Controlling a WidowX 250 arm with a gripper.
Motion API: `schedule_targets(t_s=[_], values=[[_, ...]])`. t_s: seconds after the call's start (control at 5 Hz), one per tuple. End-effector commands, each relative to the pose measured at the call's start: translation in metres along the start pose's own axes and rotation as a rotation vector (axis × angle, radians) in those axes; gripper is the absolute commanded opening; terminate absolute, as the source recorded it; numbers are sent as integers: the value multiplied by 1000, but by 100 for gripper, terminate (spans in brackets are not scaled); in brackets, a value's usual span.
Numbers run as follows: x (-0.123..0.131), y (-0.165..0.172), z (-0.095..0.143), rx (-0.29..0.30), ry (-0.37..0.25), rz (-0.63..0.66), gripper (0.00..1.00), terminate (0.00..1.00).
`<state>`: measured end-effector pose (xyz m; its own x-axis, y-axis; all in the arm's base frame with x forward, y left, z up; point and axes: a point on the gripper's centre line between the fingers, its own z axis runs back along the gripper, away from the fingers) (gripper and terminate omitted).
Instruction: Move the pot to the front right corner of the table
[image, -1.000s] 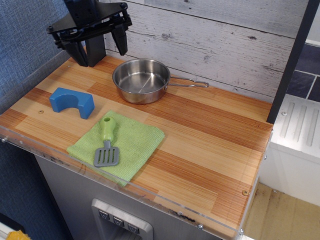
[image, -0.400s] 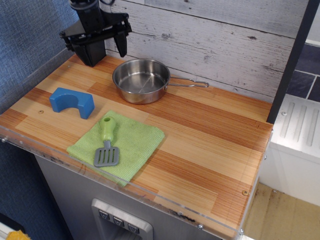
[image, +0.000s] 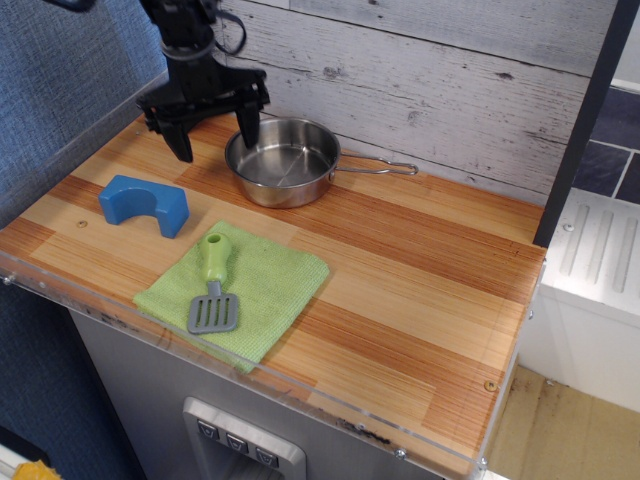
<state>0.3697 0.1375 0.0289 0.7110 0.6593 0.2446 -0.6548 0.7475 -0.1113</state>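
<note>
The jaws stand spread wide, two dark fingers pointing down with nothing between them. The gripper (image: 213, 130) hangs over the back left part of the table (image: 420, 270); one finger hovers near the left rim of the pot (image: 283, 160), perhaps just above it, and the other sits out over bare wood to the left. From here I cannot tell whether that near finger touches the rim.

The pot rests at the back of the counter, close to the plank wall, its long wire handle (image: 378, 168) reaching off to the right. It looks empty, thin-walled and shiny, so I judge it light but stiff, with a slick surface that a finger could slide on. The rim seems the natural place to take hold: one finger inside the bowl, one outside, pinching the wall. The wire loop is thin and would likely let the pan swing or twist if held there.

In front of the gripper lies a blue block (image: 144, 204). Nearer the front edge a green cloth (image: 265, 290) carries a small spatula (image: 212, 288). The front right corner, where the pot must go, is well apart from all of these.
</note>
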Motion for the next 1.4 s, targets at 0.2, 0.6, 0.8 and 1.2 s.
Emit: schedule_targets(t_s=[0.2, 0.6, 0.8, 1.2], values=[[5, -14, -3, -27, -49, -56, 0, 0], [-1, -8, 12, -44, -61, -58, 0, 0], [2, -10, 21, -58, -73, -74, 0, 0], [-8, -9, 49, -94, -73, -105, 0, 0]])
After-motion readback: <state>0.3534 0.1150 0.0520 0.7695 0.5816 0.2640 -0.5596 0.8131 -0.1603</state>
